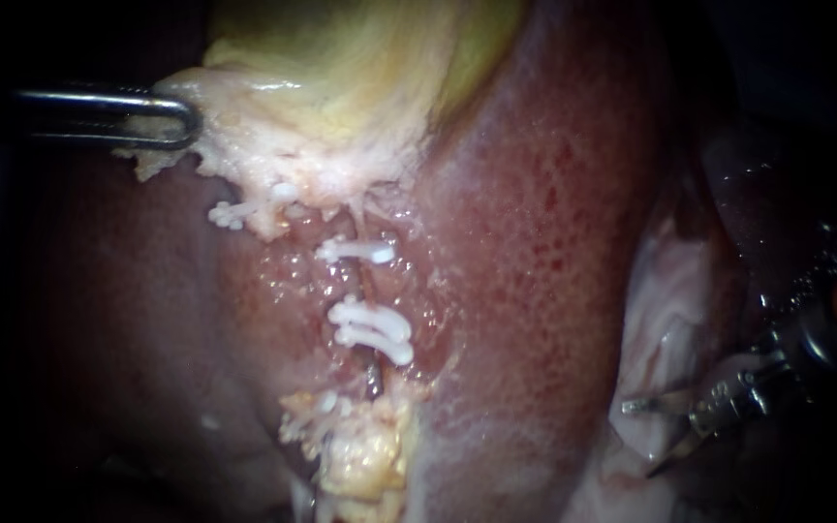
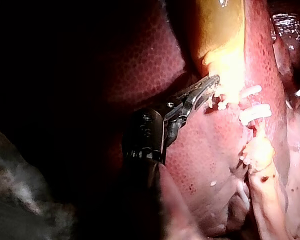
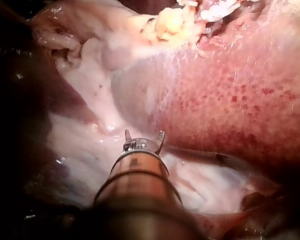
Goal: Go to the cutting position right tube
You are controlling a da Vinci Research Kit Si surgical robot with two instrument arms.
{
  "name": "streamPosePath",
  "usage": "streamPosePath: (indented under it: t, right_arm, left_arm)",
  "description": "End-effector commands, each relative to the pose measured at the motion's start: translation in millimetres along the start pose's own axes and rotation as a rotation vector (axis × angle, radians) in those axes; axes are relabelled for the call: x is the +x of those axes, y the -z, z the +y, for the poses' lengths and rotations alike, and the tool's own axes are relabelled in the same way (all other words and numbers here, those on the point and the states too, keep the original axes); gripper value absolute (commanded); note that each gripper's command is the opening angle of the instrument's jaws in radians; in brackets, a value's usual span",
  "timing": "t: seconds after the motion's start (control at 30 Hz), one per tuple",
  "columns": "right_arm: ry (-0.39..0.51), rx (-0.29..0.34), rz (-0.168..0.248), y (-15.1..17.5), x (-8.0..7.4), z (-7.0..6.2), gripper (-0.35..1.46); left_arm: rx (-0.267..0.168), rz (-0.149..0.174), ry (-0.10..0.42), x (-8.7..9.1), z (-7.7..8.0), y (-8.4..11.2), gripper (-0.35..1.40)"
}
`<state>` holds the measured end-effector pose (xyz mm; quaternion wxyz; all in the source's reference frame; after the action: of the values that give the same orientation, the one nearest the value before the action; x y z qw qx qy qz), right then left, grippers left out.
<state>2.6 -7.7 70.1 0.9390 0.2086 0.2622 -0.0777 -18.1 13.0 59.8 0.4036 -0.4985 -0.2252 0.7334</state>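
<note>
**Beside the liver's right flank: the approach to the right tube is not yet made**

Low at the right of the endoscope view, my right instrument point(image 1: 639, 439) lies over pale membrane beside the liver point(image 1: 535, 242). Its two thin blades are spread apart with nothing between them. The right tube point(image 1: 365, 286) is well apart from it, across the liver's red bulge. It shows as a thin strand running between the upper clip point(image 1: 356, 252) and the lower clips point(image 1: 372, 329). My left instrument point(image 1: 184, 121) has its jaws closed on the pale fringe of the gallbladder point(image 1: 360, 58).

I judge the step barely begun. The next move calls for carrying the open blades over the bulge without scraping it. They then need to line up across the bare stretch between the clips, clear of both.
</note>
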Motion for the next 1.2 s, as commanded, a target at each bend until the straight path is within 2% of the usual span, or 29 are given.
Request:
streamPosePath:
  t: [0.03,0.2,0.27,0.37,0.47,0.6,0.7,0.93,1.2]
  right_arm:
    - [-0.020,0.010,0.036,0.4,0.9,0.0,1.41]
    - [-0.079,0.045,0.160,1.8,4.7,0.2,1.41]
    - [-0.106,0.086,0.242,2.3,6.4,0.6,1.41]
    - [-0.152,0.097,0.305,2.8,8.5,1.1,1.41]
    - [-0.196,0.102,0.347,3.0,10.4,1.8,1.41]
    - [-0.249,0.103,0.390,3.2,12.2,3.0,1.38]
    - [-0.310,0.111,0.396,3.2,13.1,3.9,1.33]
    - [-0.442,0.126,0.418,2.2,13.8,6.2,1.29]
    - [-0.613,0.126,0.467,0.3,14.6,10.1,1.29]
  left_arm:
    - [-0.001,0.000,0.000,0.0,0.0,0.0,-0.35]
    - [-0.001,0.000,0.000,0.0,0.0,0.0,-0.35]
    - [-0.001,0.000,0.000,0.0,0.0,0.0,-0.35]
    - [0.000,0.000,0.000,0.0,0.0,0.0,-0.35]
    - [0.000,0.000,0.000,0.0,0.0,0.0,-0.35]
    - [0.000,0.000,0.000,0.0,0.1,0.1,-0.35]
    - [0.000,0.000,0.000,0.0,0.1,0.1,-0.35]
    - [0.002,0.001,0.000,0.0,0.3,0.1,-0.35]
    - [0.002,0.001,0.000,0.0,0.3,0.0,-0.35]
